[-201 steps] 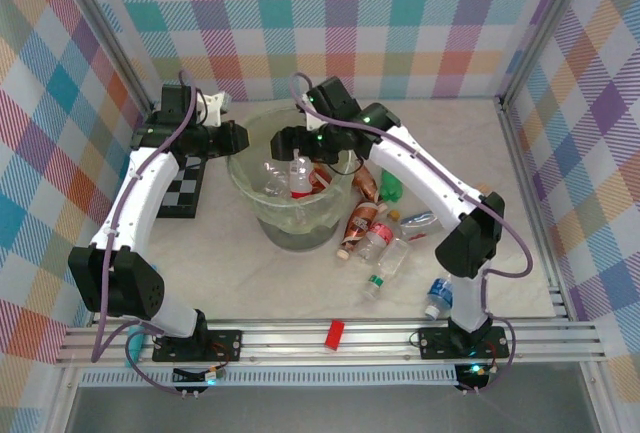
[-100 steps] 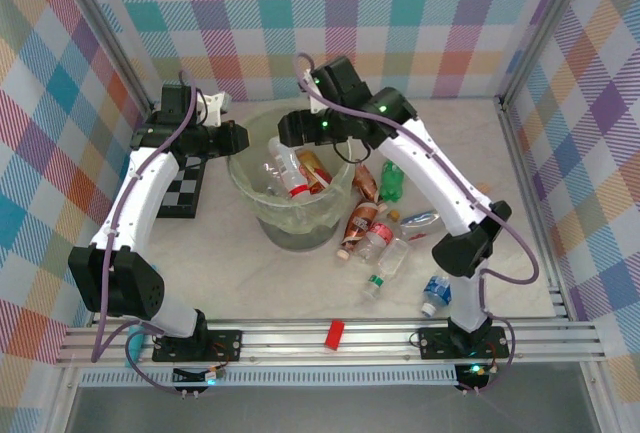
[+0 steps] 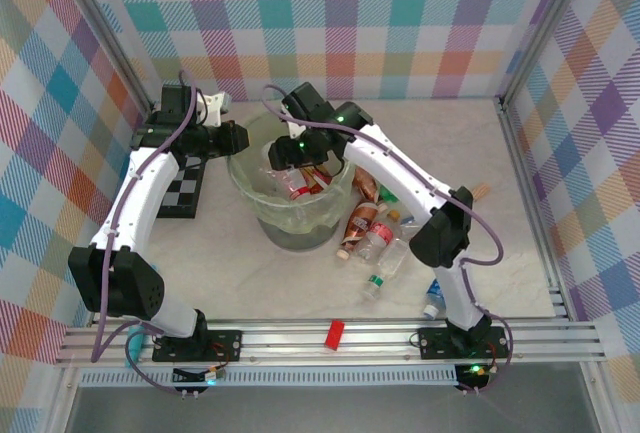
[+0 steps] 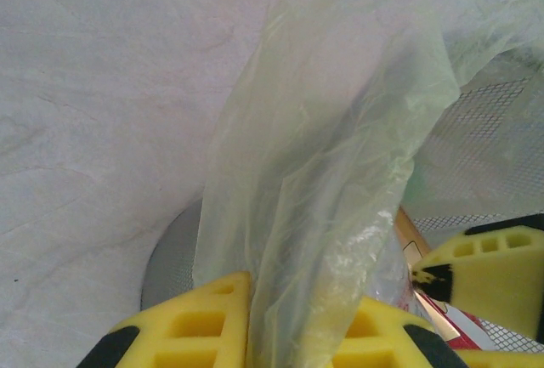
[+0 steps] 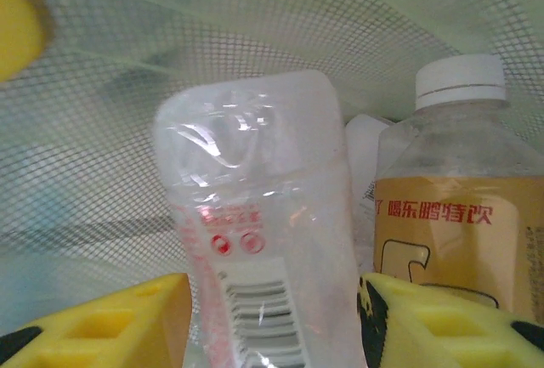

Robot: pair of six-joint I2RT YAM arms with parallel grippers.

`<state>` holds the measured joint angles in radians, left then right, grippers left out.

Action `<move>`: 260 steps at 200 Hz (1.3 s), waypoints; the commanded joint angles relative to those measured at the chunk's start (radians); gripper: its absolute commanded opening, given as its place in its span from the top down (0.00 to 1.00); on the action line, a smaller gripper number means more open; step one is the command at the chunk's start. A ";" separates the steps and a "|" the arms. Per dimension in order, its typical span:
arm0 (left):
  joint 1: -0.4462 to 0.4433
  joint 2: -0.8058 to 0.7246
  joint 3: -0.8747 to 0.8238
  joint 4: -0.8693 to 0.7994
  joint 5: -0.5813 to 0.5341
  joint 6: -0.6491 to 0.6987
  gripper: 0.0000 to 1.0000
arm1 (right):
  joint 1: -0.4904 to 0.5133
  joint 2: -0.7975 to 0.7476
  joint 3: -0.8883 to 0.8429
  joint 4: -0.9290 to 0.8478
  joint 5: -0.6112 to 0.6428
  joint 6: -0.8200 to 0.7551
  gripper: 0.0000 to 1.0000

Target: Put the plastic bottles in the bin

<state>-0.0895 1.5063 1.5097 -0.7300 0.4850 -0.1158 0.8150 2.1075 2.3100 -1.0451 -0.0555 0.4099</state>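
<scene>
**Contents of the bin.** The right wrist view shows a clear bottle [image 5: 255, 232] with its base uppermost and red print and a barcode on its side. Just beside it on the right stands a white-capped bottle [image 5: 450, 206] with a tan label. The meshed wall of the bin [image 5: 255, 36] lies behind both. The top view does not show these details. It places the bin mid-table between the two arms, with the right arm partly covering the bottles inside.

**Outside the bin.** In the top view a cluster of bottles [image 3: 372, 233] lies on the table [image 3: 250, 283] just right of the bin. One stray bottle [image 3: 433, 300] lies nearer the right arm's base.

**Right gripper** [image 5: 274, 304]. It is lowered into the bin's mouth. The fingers are partly apart, and the clear bottle is in line with the gap between them. Whether they clamp it cannot be told.

**Left gripper** [image 4: 293, 321]. It is at the bin's left rim. Its wrist view shows the fingers pinched together on a fold of the thin pale-green liner [image 4: 340, 155], which stands up from between them.

**Surroundings.** A chessboard [image 3: 185, 191] lies left of the bin. A red block [image 3: 335, 334] sits near the front rail.
</scene>
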 commanded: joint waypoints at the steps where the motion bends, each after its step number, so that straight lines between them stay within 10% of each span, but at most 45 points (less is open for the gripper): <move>1: 0.000 0.002 -0.005 -0.009 0.026 -0.035 0.85 | 0.006 -0.108 0.088 -0.047 0.041 0.003 0.44; 58: 0.000 -0.011 -0.010 -0.017 0.011 -0.026 0.85 | -0.100 -0.336 -0.068 -0.215 0.158 0.065 0.41; 168: 0.004 0.008 0.004 -0.047 0.013 -0.003 0.84 | -0.495 -0.977 -1.217 -0.408 0.161 0.368 0.14; 194: 0.004 0.014 0.000 -0.034 0.023 -0.013 0.84 | -0.517 -1.009 -1.348 -0.389 0.155 0.428 0.00; 260: 0.003 0.010 -0.005 -0.031 0.016 -0.015 0.84 | -0.570 -0.977 -1.560 -0.124 0.076 0.467 0.00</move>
<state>-0.0895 1.5063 1.5097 -0.7315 0.4808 -0.1116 0.2687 1.1172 0.7849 -1.2819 0.0635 0.8394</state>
